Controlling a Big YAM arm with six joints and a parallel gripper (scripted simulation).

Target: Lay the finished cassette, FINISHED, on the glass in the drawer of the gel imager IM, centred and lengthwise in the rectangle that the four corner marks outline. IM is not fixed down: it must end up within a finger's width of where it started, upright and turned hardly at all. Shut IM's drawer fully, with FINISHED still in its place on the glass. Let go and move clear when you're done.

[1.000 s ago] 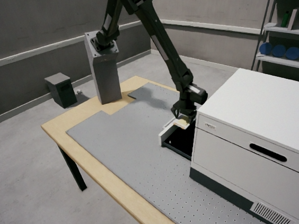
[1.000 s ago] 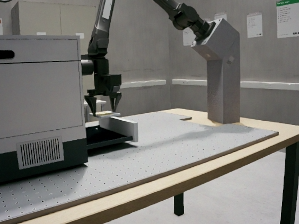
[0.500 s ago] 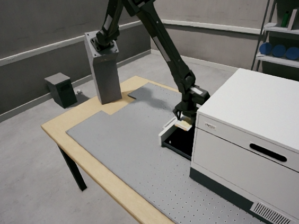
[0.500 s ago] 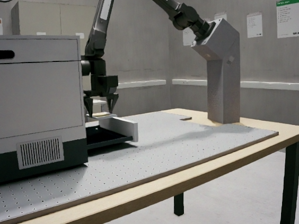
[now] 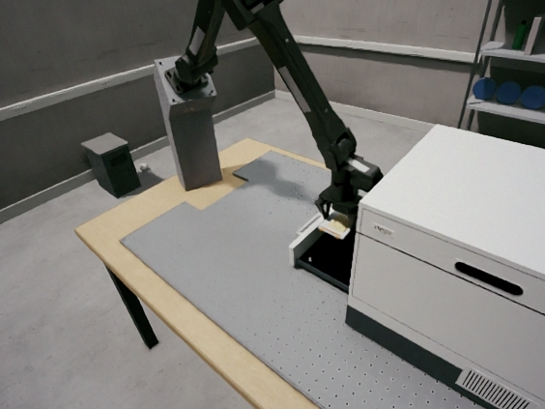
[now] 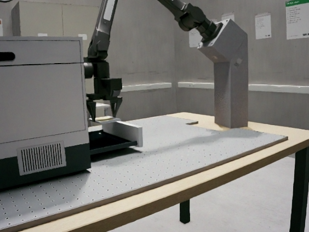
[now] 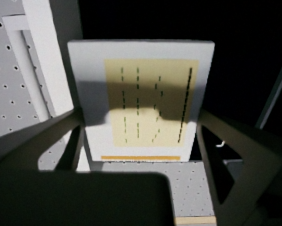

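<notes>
The cassette FINISHED [image 7: 142,100] is a white plate with a yellow gel window, dashed bands and an orange stripe. My gripper [image 7: 140,113] is shut on its two long edges and holds it flat. In the top view the cassette [image 5: 334,225] hangs just above the open drawer's dark glass [image 5: 329,257], close to the imager IM [image 5: 454,243]. In the exterior view the gripper [image 6: 104,113] holds the cassette [image 6: 104,118] above the drawer [image 6: 109,141], behind the drawer's white front panel [image 6: 124,130]. One corner mark is visible in the wrist view, right of the cassette.
The grey arm pedestal [image 5: 186,122] stands at the table's back edge. The perforated grey mat [image 5: 251,262] covers most of the table. A small dark box [image 5: 112,162] sits on the floor, and shelves [image 5: 512,54] stand at the far right.
</notes>
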